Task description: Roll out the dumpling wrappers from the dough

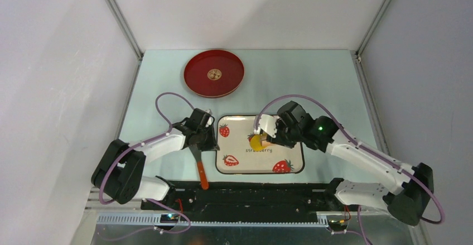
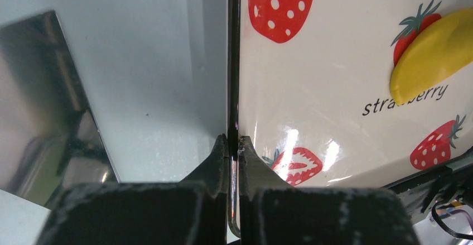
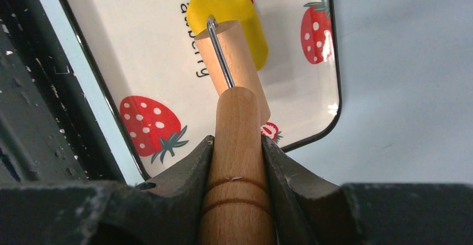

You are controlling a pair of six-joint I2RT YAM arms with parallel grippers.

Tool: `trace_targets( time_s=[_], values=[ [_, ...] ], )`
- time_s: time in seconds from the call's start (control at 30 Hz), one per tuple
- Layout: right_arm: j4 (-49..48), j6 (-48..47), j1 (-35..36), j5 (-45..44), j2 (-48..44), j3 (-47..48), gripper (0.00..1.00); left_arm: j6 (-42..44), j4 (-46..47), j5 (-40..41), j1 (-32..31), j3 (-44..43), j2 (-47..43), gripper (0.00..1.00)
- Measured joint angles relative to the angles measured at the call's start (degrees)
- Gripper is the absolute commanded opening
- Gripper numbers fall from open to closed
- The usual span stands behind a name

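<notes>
i'm taking the strawberry tray [image 1: 259, 172] as my marker. it sits on the pale table [image 1: 312, 77], square in front of both arms.

the left pincer [image 2: 233, 144] is at the tray's left edge. its jaws are closed tight on the thin black rim, with the fingertips meeting over it. from above, that pincer [image 1: 203, 142] sits about halfway along that edge.

the right pincer [image 3: 237, 144] reaches in over the tray from its right side. it is clamped on the wooden handle of a small rolling pin [image 3: 237, 161]. both fingers [image 3: 189, 167] press the handle's sides.

the pin's barrel [image 3: 231, 55] is held above the dough [image 3: 223, 2]. the dough is a flattened bright yellow patch near the tray's middle, just above the printed word "strawberry". in the left wrist view, part of the dough [image 2: 435, 49] shows as a curved yellow slab overlapping one printed strawberry.

a scraper with an orange handle [image 1: 202, 175] lies on the table just off the tray's left near corner. its shiny blade [image 2: 44, 105] lies left of the rim.

a red plate [image 1: 192, 83] rests beyond the tray's far left corner, well apart from it. a small tan round spot [image 1: 214, 74] marks its middle, and i can't tell whether that is dough or decoration.
</notes>
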State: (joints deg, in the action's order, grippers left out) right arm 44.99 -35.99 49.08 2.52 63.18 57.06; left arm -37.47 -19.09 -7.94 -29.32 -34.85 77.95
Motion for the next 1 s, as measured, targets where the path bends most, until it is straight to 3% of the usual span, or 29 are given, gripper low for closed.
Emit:
trace_targets(
  time_s=[0.57,1.0],
  values=[
    [-3.7,-3.6,-3.1,3.3,10.7,0.7,0.0,0.0,0.0,0.0,0.0,0.0,0.0,0.0],
    [-3.7,-4.4,-3.3,2.4,8.7,5.4,0.0,0.0,0.0,0.0,0.0,0.0,0.0,0.0]
  ],
)
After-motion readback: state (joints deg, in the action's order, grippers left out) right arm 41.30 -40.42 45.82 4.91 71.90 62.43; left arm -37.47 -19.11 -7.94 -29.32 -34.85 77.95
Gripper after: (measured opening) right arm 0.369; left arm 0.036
